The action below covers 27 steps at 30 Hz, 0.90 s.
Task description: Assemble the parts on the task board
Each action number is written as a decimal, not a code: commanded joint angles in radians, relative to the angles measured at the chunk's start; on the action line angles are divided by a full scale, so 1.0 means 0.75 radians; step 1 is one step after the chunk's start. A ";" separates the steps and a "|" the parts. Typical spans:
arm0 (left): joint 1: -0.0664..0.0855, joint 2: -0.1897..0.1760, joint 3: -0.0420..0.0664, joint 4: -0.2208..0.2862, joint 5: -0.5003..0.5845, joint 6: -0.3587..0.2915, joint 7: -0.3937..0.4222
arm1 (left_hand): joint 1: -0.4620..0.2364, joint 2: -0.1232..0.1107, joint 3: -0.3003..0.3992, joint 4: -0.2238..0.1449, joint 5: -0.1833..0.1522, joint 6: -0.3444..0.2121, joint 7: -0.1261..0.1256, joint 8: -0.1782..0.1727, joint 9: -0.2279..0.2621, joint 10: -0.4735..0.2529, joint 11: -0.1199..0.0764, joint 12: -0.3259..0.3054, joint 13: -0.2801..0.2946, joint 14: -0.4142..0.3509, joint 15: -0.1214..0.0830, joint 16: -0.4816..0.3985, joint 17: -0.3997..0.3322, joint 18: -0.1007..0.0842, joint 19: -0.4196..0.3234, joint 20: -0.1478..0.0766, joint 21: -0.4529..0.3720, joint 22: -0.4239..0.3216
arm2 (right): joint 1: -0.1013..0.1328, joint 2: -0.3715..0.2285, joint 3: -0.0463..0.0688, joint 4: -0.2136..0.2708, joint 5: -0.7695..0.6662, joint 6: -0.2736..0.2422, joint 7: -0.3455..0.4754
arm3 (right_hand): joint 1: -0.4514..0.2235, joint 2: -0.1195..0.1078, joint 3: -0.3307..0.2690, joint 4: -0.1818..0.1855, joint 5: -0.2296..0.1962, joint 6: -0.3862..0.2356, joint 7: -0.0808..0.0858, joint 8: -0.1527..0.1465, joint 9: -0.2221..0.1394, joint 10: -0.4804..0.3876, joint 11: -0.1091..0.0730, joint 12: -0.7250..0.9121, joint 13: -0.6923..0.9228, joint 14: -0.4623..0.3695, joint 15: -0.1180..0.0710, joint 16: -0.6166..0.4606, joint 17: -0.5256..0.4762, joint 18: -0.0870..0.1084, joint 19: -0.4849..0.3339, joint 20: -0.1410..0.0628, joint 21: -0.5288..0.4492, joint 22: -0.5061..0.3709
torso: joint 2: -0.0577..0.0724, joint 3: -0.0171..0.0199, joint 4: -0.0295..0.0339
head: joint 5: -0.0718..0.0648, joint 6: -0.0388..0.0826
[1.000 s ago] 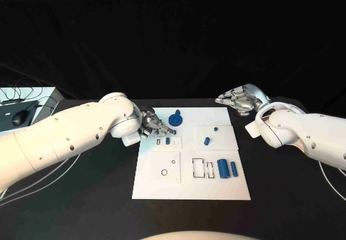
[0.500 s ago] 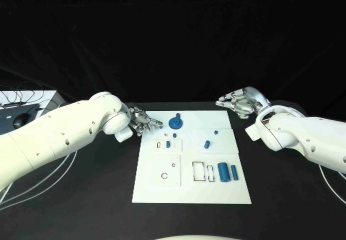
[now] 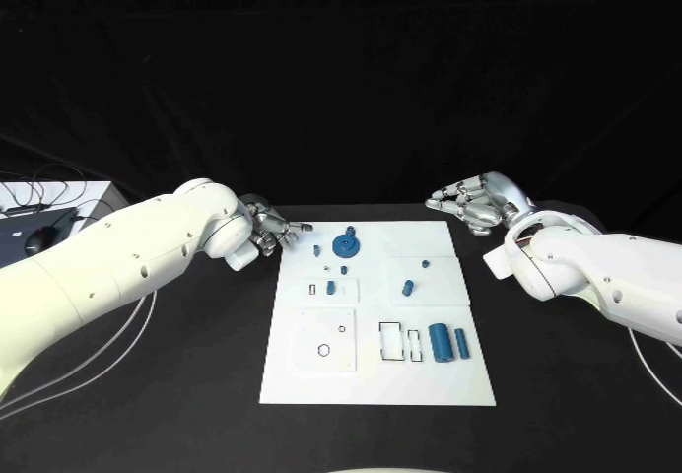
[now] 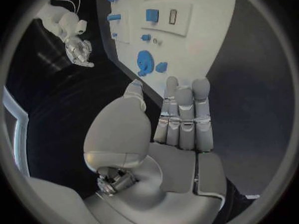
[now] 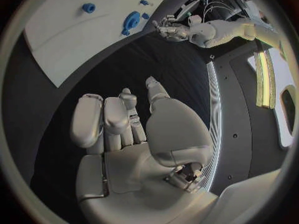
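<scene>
Two hands sit off the task board [image 3: 427, 384], one past each far corner, leaving its face open to view. Left hand [image 3: 270, 228] holds nothing, fingers straight out; right hand [image 3: 473, 202] looks empty, fingers loosely curled. Blue gear [image 3: 346, 243] stands near the far edge, two cylinders [image 3: 449, 342] toward the right edge, small pegs [image 3: 331, 287] mid-board, presumably staged for picking.

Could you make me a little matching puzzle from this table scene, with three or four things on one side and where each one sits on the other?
Things:
1. left hand
2. right hand
3. round blue part
4. pair of blue cylinders

Places:
A. far end of the task board
B. board's nearer right part
C. off the board's far right corner
D. off the board's far left corner

Pairs: 1-D, 2-C, 3-A, 4-B
</scene>
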 commanded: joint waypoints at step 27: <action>0.027 0.141 -0.034 -0.168 -0.168 0.198 -0.007 | -0.073 -0.027 0.016 0.029 0.005 -0.015 -0.119 0.353 0.657 0.044 -0.085 0.191 0.164 0.125 -0.053 0.190 0.324 -0.075 0.136 -0.080 0.270 0.253 | 0.001 0.004 0.001 0.003 0.008 -0.008 0.016 | -0.003 0.014 -0.002 -0.010 0.032 -0.001 0.003 0.003 -0.003 -0.009 0.000 0.002 -0.003 -0.008 -0.002 -0.002 0.006 0.006 0.047 0.000 -0.006 0.208 | 0.000 0.0019 -0.0017 | -0.007 -0.010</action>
